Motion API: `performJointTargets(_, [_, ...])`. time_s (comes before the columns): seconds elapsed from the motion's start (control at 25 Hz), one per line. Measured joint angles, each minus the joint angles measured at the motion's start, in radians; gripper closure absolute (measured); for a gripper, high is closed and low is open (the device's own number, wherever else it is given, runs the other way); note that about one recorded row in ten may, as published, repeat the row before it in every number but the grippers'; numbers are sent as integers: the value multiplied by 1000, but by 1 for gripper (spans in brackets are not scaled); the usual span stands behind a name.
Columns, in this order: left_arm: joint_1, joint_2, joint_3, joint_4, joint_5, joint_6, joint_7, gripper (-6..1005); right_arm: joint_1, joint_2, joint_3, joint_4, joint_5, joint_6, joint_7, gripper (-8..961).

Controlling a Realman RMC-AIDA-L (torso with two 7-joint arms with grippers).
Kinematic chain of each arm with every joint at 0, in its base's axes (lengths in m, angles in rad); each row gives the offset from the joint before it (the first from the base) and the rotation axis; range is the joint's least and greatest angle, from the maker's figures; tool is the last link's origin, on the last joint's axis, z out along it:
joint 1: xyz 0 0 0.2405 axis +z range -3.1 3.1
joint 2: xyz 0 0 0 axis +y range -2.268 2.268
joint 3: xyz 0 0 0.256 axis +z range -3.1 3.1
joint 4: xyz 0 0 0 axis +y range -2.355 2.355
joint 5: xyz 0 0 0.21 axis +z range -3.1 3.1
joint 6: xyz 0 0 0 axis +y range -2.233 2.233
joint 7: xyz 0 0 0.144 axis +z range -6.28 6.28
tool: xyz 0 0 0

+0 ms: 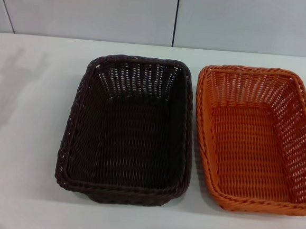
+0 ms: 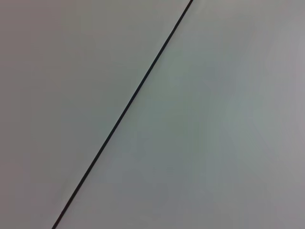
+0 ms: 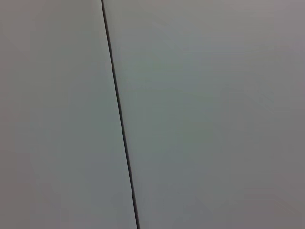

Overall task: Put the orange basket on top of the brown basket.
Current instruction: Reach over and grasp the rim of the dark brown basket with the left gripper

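The brown basket (image 1: 126, 128) stands on the white table in the middle of the head view, empty and upright. The orange basket (image 1: 257, 137) stands right beside it on its right, empty and upright, their long rims almost touching. The orange basket's right side runs off the head view's edge. Neither gripper shows in any view. Both wrist views show only a pale grey panelled surface with a dark seam (image 2: 124, 112) (image 3: 120, 119).
The white table (image 1: 24, 136) stretches to the left of the brown basket and in front of both baskets. A pale wall with dark vertical seams (image 1: 176, 18) rises behind the table's far edge.
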Motion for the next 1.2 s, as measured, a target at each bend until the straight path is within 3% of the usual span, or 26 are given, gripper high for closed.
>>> performJointTargets(0.76, [-7,2,9,-13,1,27,-11,138,8,-2,0,0,1,1,0,240])
performJointTargets(0.8, [-15,11,99,-112,20,222,-126,138,8,-2,0,0,2,1,0,240])
performJointTargets(0.92, [-16,28,158,-157,53,317,-222,138,8,-2,1,0,2,1,0,240])
performJointTargets(0.96, [-19,66,252,-215,120,417,-371,137,8,-1,1,0,5,1,0,240])
performJointTargets(1.0, [-20,82,286,-233,148,445,-429,137,8,-1,1,0,5,1,0,240])
performJointTargets(1.04, [-21,96,312,-247,174,466,-476,137,7,-1,2,0,10,1,0,240])
performJointTargets(1.12, [-28,152,403,-286,264,501,-661,137,5,0,2,2,20,2,0,240])
performJointTargets(1.16, [-31,169,424,-295,287,502,-705,137,4,1,2,3,22,2,0,240])
performJointTargets(1.2, [-41,205,463,-308,345,486,-805,137,4,1,2,4,25,2,0,240])
